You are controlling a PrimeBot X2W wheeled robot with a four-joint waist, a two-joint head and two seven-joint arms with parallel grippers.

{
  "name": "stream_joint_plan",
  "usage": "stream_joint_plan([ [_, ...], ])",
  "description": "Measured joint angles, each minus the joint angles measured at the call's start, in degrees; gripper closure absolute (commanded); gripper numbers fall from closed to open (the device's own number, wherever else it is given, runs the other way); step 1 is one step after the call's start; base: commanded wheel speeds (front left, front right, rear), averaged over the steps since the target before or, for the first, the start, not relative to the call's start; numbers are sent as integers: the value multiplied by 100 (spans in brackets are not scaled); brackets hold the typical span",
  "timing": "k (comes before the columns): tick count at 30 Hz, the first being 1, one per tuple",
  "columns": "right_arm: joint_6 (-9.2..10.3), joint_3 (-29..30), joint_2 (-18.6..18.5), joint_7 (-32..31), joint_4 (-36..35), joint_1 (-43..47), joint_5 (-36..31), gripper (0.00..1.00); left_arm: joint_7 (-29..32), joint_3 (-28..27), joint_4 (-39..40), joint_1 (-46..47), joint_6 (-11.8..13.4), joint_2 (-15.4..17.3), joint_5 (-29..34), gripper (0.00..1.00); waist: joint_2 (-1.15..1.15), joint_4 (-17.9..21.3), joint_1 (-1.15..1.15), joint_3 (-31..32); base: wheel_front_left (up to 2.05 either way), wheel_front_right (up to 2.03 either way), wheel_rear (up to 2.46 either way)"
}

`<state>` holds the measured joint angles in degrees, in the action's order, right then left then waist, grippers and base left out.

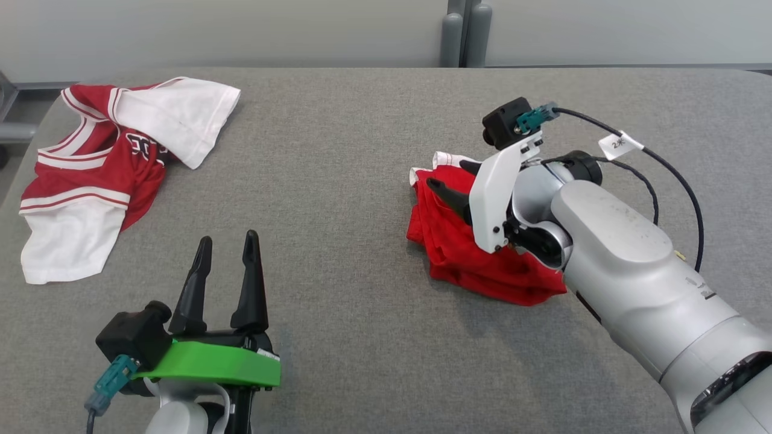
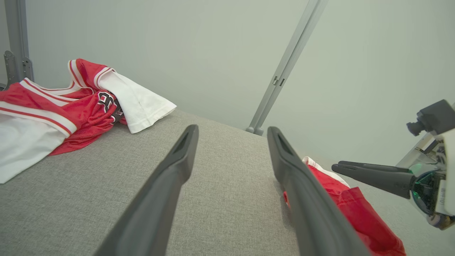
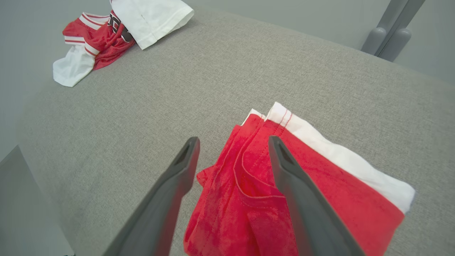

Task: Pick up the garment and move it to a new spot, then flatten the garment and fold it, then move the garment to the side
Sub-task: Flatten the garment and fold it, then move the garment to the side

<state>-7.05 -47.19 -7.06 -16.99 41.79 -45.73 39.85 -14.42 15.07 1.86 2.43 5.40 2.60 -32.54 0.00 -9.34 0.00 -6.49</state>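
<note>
A folded red garment [image 1: 470, 259] with a white hem lies on the grey table [image 1: 338, 181], right of the middle. My right gripper [image 1: 449, 181] hovers just over its left part, open, with nothing between the fingers. In the right wrist view the red folds [image 3: 337, 199] lie under and between the spread fingers of this gripper [image 3: 233, 140]. My left gripper [image 1: 228, 238] stands open and empty at the lower left, well away from the cloth. The left wrist view has its own fingers [image 2: 231, 129] apart, the garment [image 2: 355, 209] beyond the right one, and the right gripper [image 2: 334, 166] above it.
A crumpled red and white jersey [image 1: 96, 175] lies at the table's far left corner, also seen from the left wrist [image 2: 53, 106] and the right wrist [image 3: 103, 39]. A grey post [image 1: 461, 33] stands behind the table's far edge. Bare table stretches between the two garments.
</note>
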Motion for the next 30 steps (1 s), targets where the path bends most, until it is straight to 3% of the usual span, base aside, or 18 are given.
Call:
stream_joint_plan([
  [5, -1, 210, -75, 305, -19, -205, 1, 0, 0, -14, 10, -37, 13, 0, 85, 0, 0, 153, 0, 94, 0, 0, 0],
  [16, 7, 720, -751, 719, 265, 8, 270, 0, 0, -25, 107, -162, 14, 2, 193, 0, 0, 413, 0, 84, 0, 0, 0],
  [30, 2, 980, -782, 975, 556, 745, 684, 0, 0, 98, 237, -147, 14, 2, 299, 0, 0, 417, 0, -415, 0, 0, 0],
])
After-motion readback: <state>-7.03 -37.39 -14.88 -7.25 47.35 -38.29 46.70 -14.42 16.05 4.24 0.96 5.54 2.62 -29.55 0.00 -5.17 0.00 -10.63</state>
